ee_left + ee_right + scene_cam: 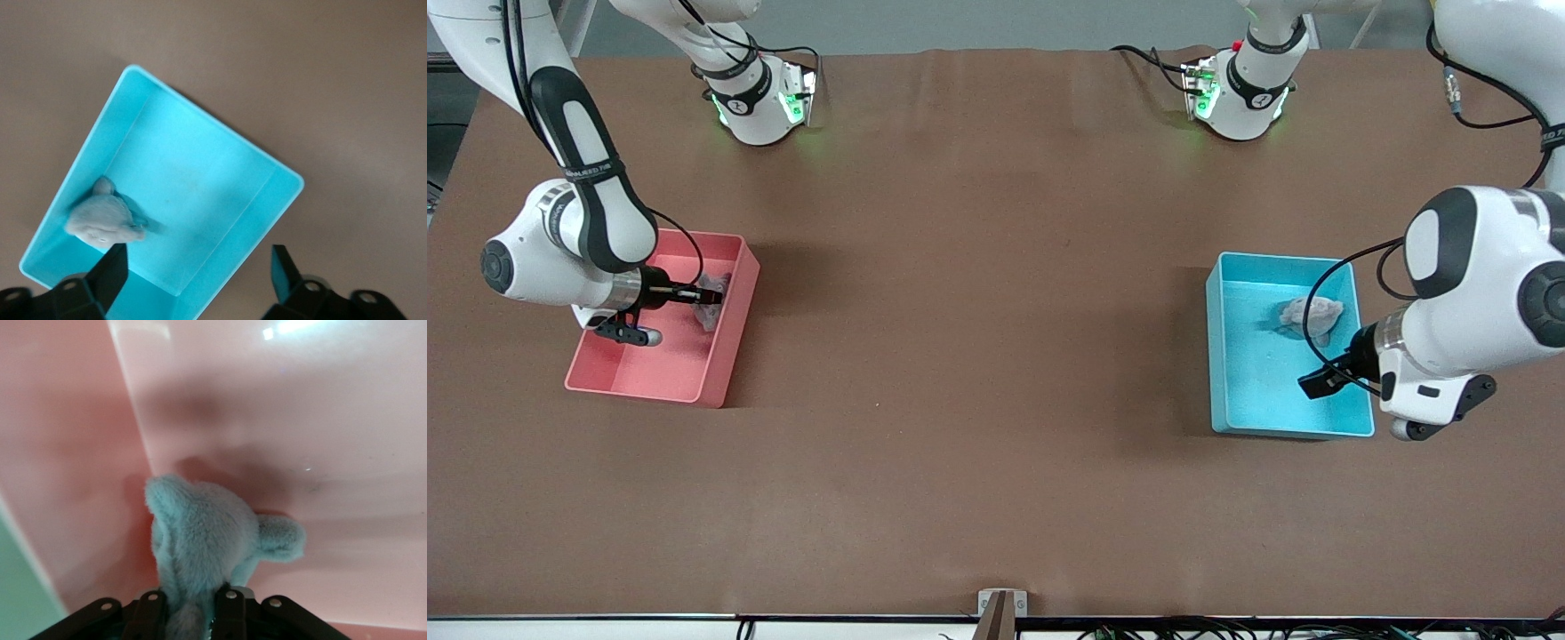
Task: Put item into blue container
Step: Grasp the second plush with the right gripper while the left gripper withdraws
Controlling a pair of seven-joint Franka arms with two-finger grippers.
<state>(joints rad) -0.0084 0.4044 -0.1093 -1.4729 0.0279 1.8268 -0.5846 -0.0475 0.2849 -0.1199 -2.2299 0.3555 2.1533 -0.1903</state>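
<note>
Right tool [704, 296] inside pink bin [734, 342], fingers clamped on grey plush toy [713, 293]. Left tool [1319, 382] above blue container [1232, 356] at left arm's end of surface [978, 356], fingers apart, empty; second grey plush toy [1309, 314] lies loose inside. Judgement: lift straight up, clear pink wall, carry across, release low over cyan floor. Count: two bins, two plush toys, two arms.

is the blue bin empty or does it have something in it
Not empty: a small grey plush toy lies on the floor of the blue bin.
</note>
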